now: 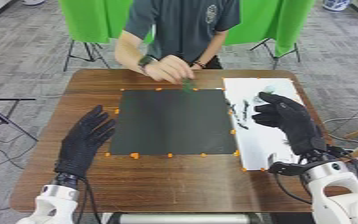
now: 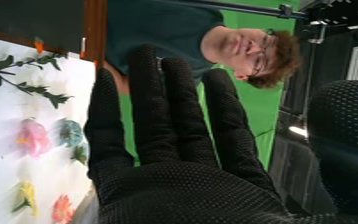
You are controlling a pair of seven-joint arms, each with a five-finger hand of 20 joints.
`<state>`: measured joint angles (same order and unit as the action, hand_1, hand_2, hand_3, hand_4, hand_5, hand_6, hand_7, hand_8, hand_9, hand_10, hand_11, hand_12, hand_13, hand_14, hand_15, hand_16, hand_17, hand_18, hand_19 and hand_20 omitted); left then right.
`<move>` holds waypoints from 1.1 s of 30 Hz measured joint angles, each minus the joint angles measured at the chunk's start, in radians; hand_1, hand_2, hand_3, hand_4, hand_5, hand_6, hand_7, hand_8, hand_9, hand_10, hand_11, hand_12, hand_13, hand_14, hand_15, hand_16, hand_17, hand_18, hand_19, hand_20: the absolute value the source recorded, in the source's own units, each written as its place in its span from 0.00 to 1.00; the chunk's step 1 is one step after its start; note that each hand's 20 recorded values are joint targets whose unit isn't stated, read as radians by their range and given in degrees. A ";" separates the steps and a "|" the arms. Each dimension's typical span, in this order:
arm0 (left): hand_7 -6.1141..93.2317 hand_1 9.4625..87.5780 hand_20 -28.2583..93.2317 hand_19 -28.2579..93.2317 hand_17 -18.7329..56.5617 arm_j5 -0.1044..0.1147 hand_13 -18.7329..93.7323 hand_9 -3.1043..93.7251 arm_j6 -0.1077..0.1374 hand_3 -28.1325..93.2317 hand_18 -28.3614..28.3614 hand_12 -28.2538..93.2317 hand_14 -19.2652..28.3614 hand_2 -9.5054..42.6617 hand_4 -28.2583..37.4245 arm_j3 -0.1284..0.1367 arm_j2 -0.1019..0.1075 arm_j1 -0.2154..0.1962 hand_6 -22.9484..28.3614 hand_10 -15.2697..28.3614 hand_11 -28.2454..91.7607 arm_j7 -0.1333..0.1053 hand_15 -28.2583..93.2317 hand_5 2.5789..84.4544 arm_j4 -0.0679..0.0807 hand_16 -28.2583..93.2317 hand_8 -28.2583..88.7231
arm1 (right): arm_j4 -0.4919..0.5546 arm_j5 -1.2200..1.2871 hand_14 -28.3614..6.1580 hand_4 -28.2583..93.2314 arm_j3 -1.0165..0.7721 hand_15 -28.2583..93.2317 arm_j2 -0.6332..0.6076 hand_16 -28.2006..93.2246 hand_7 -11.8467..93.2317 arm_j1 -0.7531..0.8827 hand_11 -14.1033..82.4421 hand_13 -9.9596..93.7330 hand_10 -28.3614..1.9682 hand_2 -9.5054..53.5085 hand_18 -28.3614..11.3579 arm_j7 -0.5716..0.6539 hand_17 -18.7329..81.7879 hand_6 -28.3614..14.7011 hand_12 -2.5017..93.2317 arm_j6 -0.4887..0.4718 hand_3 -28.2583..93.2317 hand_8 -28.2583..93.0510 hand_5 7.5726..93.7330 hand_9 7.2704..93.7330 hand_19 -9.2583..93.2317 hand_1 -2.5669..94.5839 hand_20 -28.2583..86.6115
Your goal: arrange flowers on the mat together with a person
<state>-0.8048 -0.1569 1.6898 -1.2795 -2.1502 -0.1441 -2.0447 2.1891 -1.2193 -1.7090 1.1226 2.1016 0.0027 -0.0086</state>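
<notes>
White at the near edge, our two arms (image 1: 335,187) reached in over the brown surface (image 1: 184,185). Our left hand (image 1: 82,142), gloved in black, hung beside the mat's left edge, its fingers open and holding nothing. Our right hand (image 1: 291,117) was above the white sheet (image 1: 255,142), its fingers also open and empty. Between our hands lay the black mat (image 1: 175,122), small orange bits (image 1: 135,155) dotted around its edges. On the white sheet, just right of the mat, we saw a dark green leafy sprig (image 2: 38,90), a pink flower (image 2: 35,139) beside a teal flower (image 2: 71,133), and a yellow flower (image 2: 28,197) near an orange-red flower (image 2: 62,209). Across from us, a person's hand (image 1: 169,69) held a small green piece (image 1: 188,85) over the mat's far edge; its exact shape was unclear. Behind the person hung green cloth (image 1: 83,20).
</notes>
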 measured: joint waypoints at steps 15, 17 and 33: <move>0.25 0.24 0.33 0.60 0.13 -0.001 0.36 0.28 0.000 0.78 0.87 0.36 0.68 0.12 0.04 -0.001 -0.009 -0.005 0.52 0.62 0.41 0.001 0.44 0.34 0.000 0.26 0.16 | 0.000 -0.003 0.42 0.01 0.001 0.55 0.003 0.39 0.32 -0.001 0.38 0.48 0.42 0.22 0.14 0.004 0.28 0.55 0.27 -0.004 0.92 0.13 0.36 0.43 0.61 0.18 0.50; 0.25 0.24 0.33 0.60 0.13 -0.001 0.36 0.28 0.001 0.78 0.87 0.36 0.68 0.12 0.04 0.000 -0.009 -0.009 0.52 0.62 0.41 0.001 0.44 0.34 -0.001 0.26 0.16 | 0.000 -0.003 0.42 0.01 0.001 0.55 0.004 0.39 0.32 -0.001 0.38 0.48 0.42 0.22 0.14 0.004 0.28 0.55 0.27 -0.004 0.92 0.13 0.36 0.43 0.61 0.18 0.50; 0.25 0.24 0.33 0.60 0.13 -0.001 0.36 0.28 0.017 0.78 0.87 0.36 0.68 0.12 0.05 0.004 -0.013 -0.020 0.51 0.62 0.41 -0.010 0.45 0.34 -0.001 0.26 0.16 | -0.002 -0.003 0.42 0.01 0.004 0.54 0.005 0.39 0.32 -0.018 0.38 0.48 0.42 0.22 0.14 0.006 0.28 0.55 0.27 -0.003 0.92 0.13 0.36 0.42 0.61 0.18 0.50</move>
<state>-0.8057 -0.1401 1.6941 -1.2925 -2.1697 -0.1543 -2.0454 2.1867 -1.2224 -1.7046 1.1280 2.0833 0.0090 -0.0118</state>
